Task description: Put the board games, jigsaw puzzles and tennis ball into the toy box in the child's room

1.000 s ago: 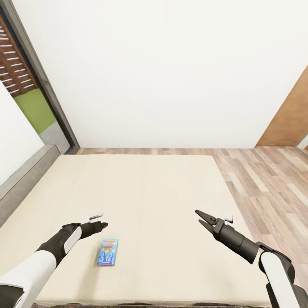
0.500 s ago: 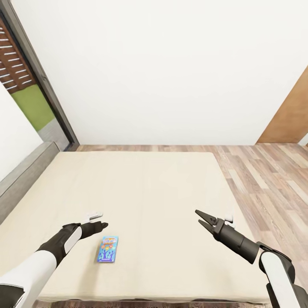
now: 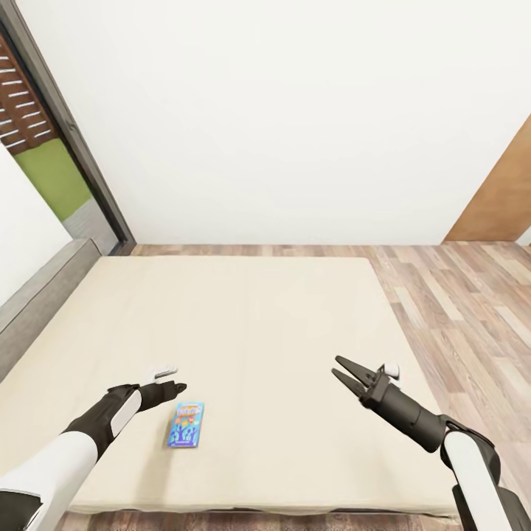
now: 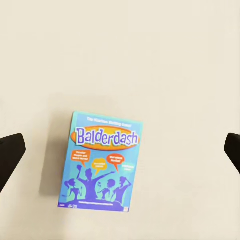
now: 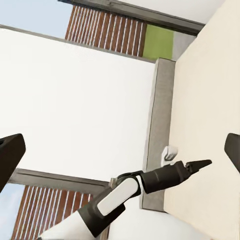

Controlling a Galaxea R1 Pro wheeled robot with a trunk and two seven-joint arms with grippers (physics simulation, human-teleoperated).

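Note:
A small blue board game [image 3: 185,425] lettered Balderdash lies flat on the beige mattress of the bed [image 3: 258,324], near its front edge. My left gripper [image 3: 179,386] hovers just above and beyond the box without touching it. In the left wrist view the box [image 4: 100,162] lies straight below, and the dark fingers [image 4: 10,157] stand wide apart at the picture's sides, so this gripper is open. My right gripper [image 3: 336,366] hangs open over the mattress's right part with nothing between its fingers [image 5: 10,155]. The toy box and the table are out of view.
The grey headboard [image 3: 40,299] runs along the bed's left side. Behind it stands a tall dark-framed window [image 3: 70,136]. Wood plank floor [image 3: 457,310] lies right of and beyond the bed, with a brown door [image 3: 501,195] at the far right. My left arm [image 5: 150,182] shows in the right wrist view.
The whole picture has shifted as the camera moved, and the bed's front edge now shows. The right gripper sits slightly higher and to the left. The blue box lies where it was.

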